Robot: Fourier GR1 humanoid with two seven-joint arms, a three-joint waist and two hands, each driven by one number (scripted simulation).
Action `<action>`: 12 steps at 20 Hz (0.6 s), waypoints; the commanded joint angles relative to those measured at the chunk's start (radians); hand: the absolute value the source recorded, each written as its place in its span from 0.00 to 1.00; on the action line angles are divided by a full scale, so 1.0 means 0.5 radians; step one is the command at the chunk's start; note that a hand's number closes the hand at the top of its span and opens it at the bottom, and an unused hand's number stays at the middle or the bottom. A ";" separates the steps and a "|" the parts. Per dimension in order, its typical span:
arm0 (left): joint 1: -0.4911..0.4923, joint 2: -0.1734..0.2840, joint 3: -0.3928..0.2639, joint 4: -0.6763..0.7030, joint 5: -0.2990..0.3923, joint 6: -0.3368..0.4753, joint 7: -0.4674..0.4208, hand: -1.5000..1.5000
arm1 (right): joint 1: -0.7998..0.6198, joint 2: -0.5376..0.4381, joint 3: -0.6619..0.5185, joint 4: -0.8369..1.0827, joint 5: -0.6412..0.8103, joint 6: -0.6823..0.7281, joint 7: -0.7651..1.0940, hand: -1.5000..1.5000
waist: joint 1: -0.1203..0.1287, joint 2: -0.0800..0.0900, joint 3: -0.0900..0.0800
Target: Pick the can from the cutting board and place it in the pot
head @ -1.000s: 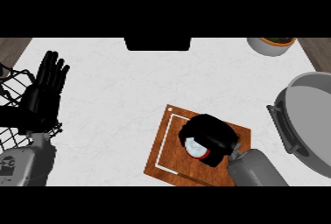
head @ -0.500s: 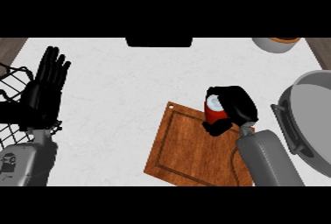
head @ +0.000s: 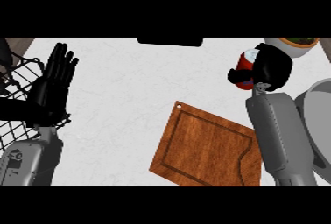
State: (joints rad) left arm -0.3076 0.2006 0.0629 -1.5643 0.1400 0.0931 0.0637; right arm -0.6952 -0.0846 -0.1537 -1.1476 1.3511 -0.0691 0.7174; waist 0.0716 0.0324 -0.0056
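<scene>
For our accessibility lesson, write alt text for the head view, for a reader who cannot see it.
The robot's right hand holds a red can above the white counter, clear of the bare wooden cutting board, with the grey pot at the right edge. The left hand rests open at the left, beside a black wire basket.

My cutting board (head: 207,151) looks like varnished brown wood with visible grain; the counter (head: 142,87) is matt, pale and faintly mottled; the can (head: 245,65) shows glossy red; the pot (head: 320,109) dull grey metal
</scene>
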 commanded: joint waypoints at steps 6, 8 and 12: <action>-0.066 -0.084 -0.070 0.039 -0.070 0.075 -0.005 0.50 | -0.583 -0.150 -0.055 0.328 0.827 -0.205 1.074 1.00 | 0.014 -0.020 0.004; 0.012 -0.017 -0.017 0.046 -0.024 -0.002 -0.036 0.50 | -0.583 -0.162 -0.077 0.424 0.977 -0.226 1.203 1.00 | 0.011 -0.024 0.006; 0.027 -0.068 -0.010 0.106 -0.043 0.042 -0.094 0.50 | -0.718 -0.198 -0.148 0.423 1.120 -0.180 1.266 1.00 | -0.066 -0.039 0.007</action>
State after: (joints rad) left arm -0.3093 0.1839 0.0564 -1.5374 0.1283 0.1026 0.0517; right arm -0.9782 -0.1721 -0.2106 -0.9676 1.8214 -0.1539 1.1330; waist 0.0590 0.0176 -0.0025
